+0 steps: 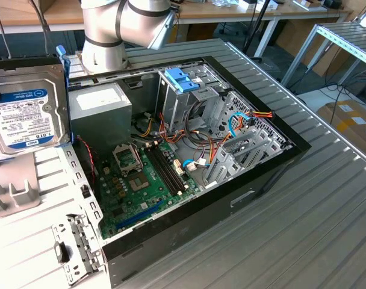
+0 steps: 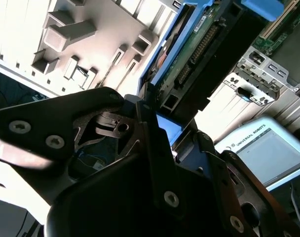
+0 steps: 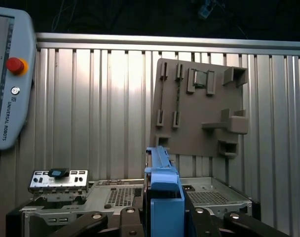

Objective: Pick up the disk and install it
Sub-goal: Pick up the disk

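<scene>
Closest to the lens in both wrist views, the tool (image 3: pixel 162 213) is seen clenched on the disk (image 3: pixel 162 180), with one blue rail pinched between the black fingers (image 3: pixel 128 213). In the second wrist view the disk (image 2: pixel 199 54) is shown edge-on, its connector end and green board framed by the blue rails. In the exterior view the disk (image 1: pixel 23 114) is held up at the exterior view's left, label side turned to the camera, outside the open computer case (image 1: pixel 231 198) and just beside the grey power supply box (image 1: pixel 99 108). A grey plastic plate (image 3: pixel 199 113) with raised blocks is seen lying on the ribbed worktop (image 3: pixel 105 98) beyond the disk, and a teach pendant (image 3: pixel 7 79) lies well apart from it. Farther off, a light-blue clip (image 1: pixel 182 78) is seen atop the drive cage, and the arm (image 1: pixel 123 27) is seen behind the case.
</scene>
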You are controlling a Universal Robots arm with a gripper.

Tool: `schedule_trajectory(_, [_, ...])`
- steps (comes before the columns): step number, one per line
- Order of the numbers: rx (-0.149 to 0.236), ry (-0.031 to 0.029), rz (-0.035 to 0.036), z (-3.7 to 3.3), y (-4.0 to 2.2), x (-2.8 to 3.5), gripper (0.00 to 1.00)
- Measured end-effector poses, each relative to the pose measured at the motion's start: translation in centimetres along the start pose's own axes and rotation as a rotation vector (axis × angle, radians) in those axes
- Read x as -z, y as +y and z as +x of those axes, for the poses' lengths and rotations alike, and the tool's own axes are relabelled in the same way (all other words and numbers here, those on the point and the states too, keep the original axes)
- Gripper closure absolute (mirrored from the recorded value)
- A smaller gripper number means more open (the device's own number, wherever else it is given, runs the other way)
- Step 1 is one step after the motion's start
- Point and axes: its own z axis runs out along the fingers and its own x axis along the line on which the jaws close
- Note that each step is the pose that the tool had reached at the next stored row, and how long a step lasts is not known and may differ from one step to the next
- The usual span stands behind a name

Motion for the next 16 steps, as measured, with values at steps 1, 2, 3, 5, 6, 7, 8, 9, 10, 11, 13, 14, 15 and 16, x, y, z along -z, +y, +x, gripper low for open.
schedule_trajectory(1, [0.0, 0.0001, -0.0001, 0.01, 0.12, -0.08, 0.63])
schedule_trajectory(2, [0.0, 0.0002, -0.0002, 0.01, 0.23, -0.16, 0.63])
schedule_trajectory(3, [0.0, 0.0002, -0.0003, 0.02, 0.33, -0.23, 0.63])
schedule_trajectory(5, [0.0, 0.0003, -0.0003, 0.03, 0.43, -0.35, 0.63])
schedule_trajectory(6, [0.0, 0.0003, -0.0002, 0.03, 0.43, -0.35, 0.63])
schedule_trajectory(7, [0.0, 0.0003, -0.0003, 0.03, 0.43, -0.35, 0.63])
schedule_trajectory(8, [0.0, 0.0, 0.0001, 0.03, 0.42, -0.32, 0.63])
schedule_trajectory(9, [0.0, -0.0002, 0.0003, 0.02, 0.42, -0.23, 0.63])
schedule_trajectory(10, [0.0, -0.0002, 0.0003, 0.01, 0.41, -0.09, 0.63])
schedule_trajectory(11, [0.0, 0.0002, -0.0002, 0.0, 0.39, 0.13, 0.63])
schedule_trajectory(13, [0.0, 0.0001, 0.0, -0.03, 0.39, 0.43, 0.63])
schedule_trajectory(14, [0.0, 0.0004, -0.0002, -0.08, 0.39, 0.52, 0.63])
schedule_trajectory(15, [0.0, 0.0004, -0.0001, -0.11, 0.39, 0.56, 0.63])
schedule_trajectory(16, [0.0, 0.0004, -0.0001, -0.11, 0.39, 0.57, 0.63])
